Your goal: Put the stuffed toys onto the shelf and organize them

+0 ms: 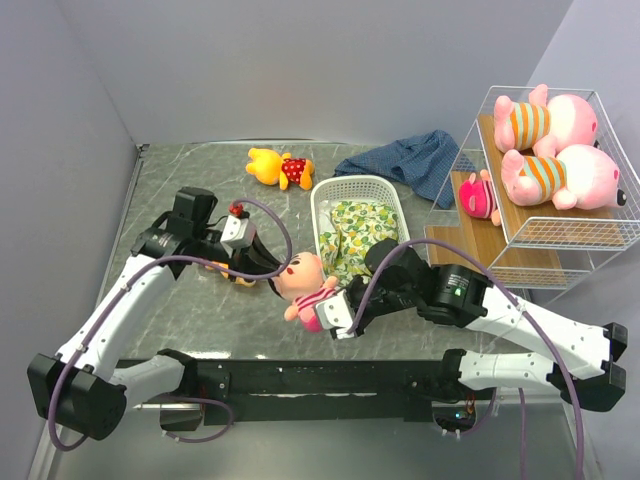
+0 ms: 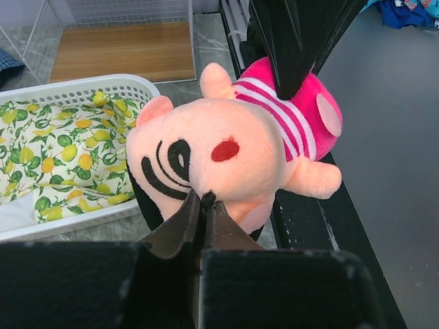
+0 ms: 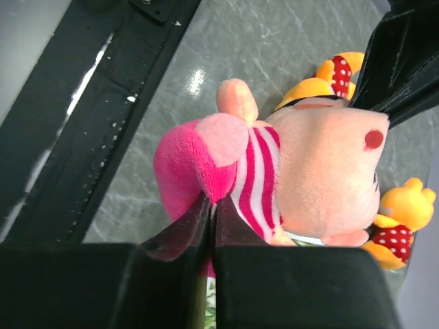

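Observation:
A pink-clad doll [image 1: 305,288] with a peach head and a pink-striped body hangs between both arms above the table's front middle. My left gripper [image 2: 204,197] is shut on the edge of its head [image 2: 226,147]. My right gripper [image 3: 211,199] is shut on the pink fabric of its body [image 3: 185,157]. The shelf [image 1: 545,262] stands at the right. Two pink pigs [image 1: 548,120] [image 1: 565,177] lie on its upper tier and a small pink doll [image 1: 479,197] on a lower plank. One yellow-orange bear [image 1: 280,167] lies at the back; another [image 3: 334,74] lies by the left arm.
A white slotted basket [image 1: 322,200] holding a lemon-print cloth [image 1: 358,228] sits mid-table, right behind the held doll. Blue fabric [image 1: 410,160] lies between the basket and the shelf. The black base rail [image 1: 330,375] runs along the near edge under the doll.

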`<state>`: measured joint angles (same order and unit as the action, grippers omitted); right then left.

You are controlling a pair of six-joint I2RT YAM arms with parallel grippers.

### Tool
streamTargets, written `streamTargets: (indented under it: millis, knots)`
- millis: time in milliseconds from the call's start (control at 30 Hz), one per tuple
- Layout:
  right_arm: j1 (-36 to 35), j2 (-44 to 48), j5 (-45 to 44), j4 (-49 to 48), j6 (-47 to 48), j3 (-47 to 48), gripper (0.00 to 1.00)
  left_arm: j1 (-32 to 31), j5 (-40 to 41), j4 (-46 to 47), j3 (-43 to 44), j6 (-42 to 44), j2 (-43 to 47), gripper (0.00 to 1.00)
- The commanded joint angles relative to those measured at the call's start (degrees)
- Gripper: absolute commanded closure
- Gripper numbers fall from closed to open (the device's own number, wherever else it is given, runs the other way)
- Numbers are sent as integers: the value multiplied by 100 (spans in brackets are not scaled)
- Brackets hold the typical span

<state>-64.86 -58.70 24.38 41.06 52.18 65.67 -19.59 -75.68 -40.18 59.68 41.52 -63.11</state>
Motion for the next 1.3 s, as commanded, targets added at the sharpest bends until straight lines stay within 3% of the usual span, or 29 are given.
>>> streamTargets:
  millis: [0,33,100,233,267,333,533,733,833,933,1100,1267]
  knots:
    - [-27,174,-294,-651,-226,-142,100,-27,-352,457,228,-430,35,84]
    - [-35,174,-276,-643,-244,-133,100,-27,-255,711,124,-660,71,80]
    - [-35,166,-215,-643,-288,-116,100,-27,130,1665,-35,-1535,272,59]
    - [-35,227,-363,-783,-436,-124,100,-27,825,3084,-500,-2524,703,33]
    - [-35,245,-460,-862,-498,-177,100,-27,975,3383,-562,-2700,765,17]
    - [-35,324,-741,-1038,-665,-212,100,-27,1397,3877,-581,-3070,853,2]
    - [-35,324,-1277,-1109,-1253,-142,100,-27,2214,3975,-335,-3387,695,4]
    - [-35,464,-1769,-1345,-1552,-300,100,-27,2522,4132,-308,-3834,493,4]
    - [-27,543,-2489,-1767,-2190,-353,100,-27,3434,4036,-247,-4116,519,3]
    - [-27,395,-3955,-1997,-3219,-4,100,-27,4428,3615,-89,-4325,589,4]
    - [-18,-184,-5424,-1533,-3758,577,100,-27,6456,3237,149,-5021,721,4]
    - [-18,-967,-6584,163,-4900,1755,100,-27,6987,2955,106,-5189,730,4]
